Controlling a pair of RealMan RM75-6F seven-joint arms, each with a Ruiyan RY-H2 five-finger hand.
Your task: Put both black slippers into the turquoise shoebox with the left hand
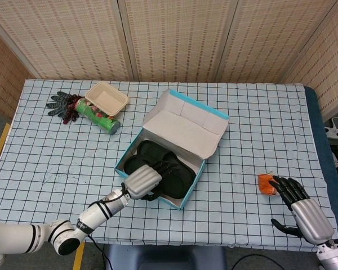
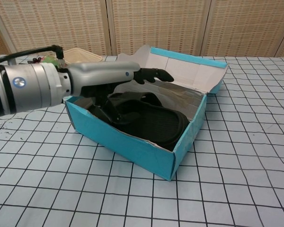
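So both black slippers (image 1: 160, 167) sit in the one turquoise shoebox (image 2: 132, 145) right under the left hand (image 1: 143, 181), which hovers spread wide, holding nothing.

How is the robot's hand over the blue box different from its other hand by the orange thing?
The left hand hovers over the turquoise shoebox, above the black slippers; the right hand hovers above the table, fingertips toward the orange object. The left hand's fingers stretch out flat; the right hand's stretch out nearly straight too. Both have silver backs and black fingers, and neither grips anything.
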